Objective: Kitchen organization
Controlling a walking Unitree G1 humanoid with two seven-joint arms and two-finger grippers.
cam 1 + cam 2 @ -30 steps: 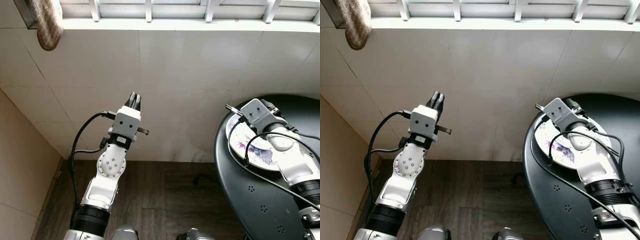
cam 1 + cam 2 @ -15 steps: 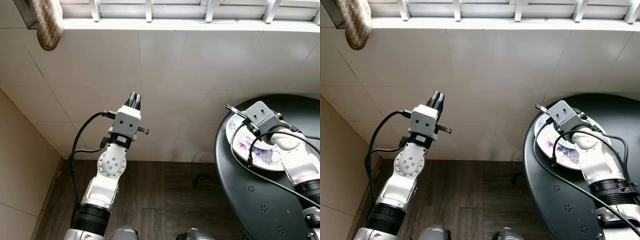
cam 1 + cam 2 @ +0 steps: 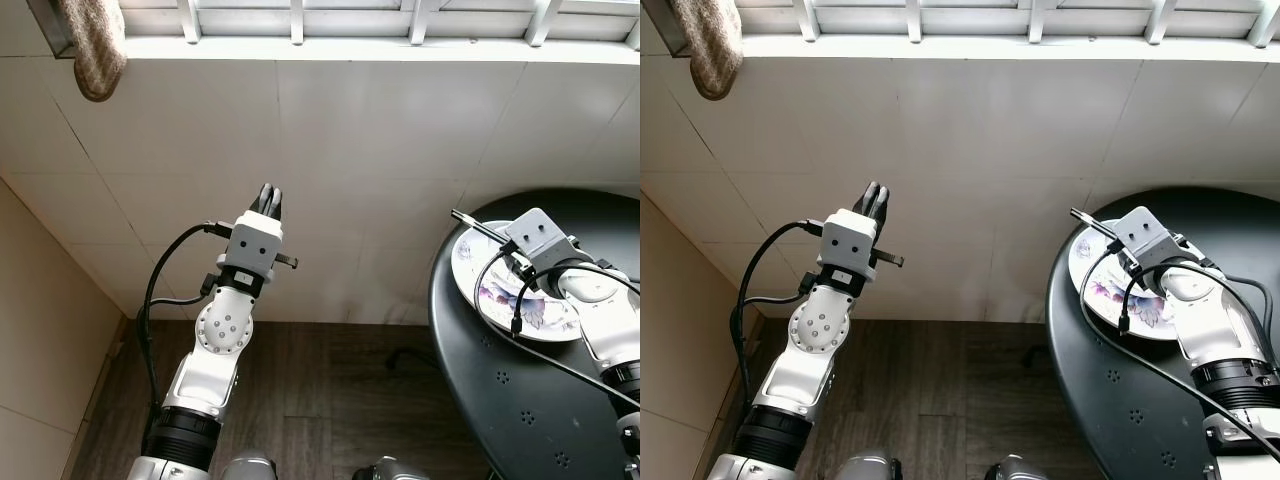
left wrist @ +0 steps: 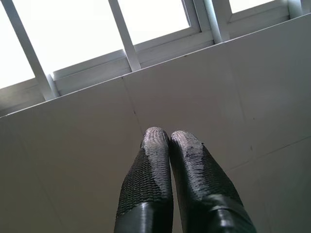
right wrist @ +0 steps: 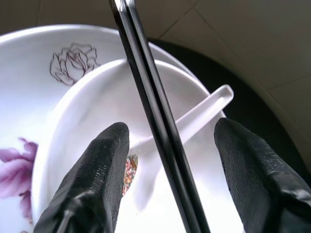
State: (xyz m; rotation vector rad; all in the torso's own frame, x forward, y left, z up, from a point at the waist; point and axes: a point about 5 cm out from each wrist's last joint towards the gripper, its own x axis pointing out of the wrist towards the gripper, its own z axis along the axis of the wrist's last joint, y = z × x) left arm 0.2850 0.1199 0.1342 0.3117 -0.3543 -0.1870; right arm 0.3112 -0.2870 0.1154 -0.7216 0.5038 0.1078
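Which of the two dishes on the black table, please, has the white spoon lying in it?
The plain white bowl, between the right tool's open fingers, holds the spoon. The flowered plate beneath it doesn't.

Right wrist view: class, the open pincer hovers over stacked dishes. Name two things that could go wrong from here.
1. The black chopsticks lie loose across the small white bowl, between the right pincer's fingers; a clumsy closing could flick them off, or catch the white spoon instead.
2. The flowered plate sits near the edge of the black table; a push could slide it towards the floor.
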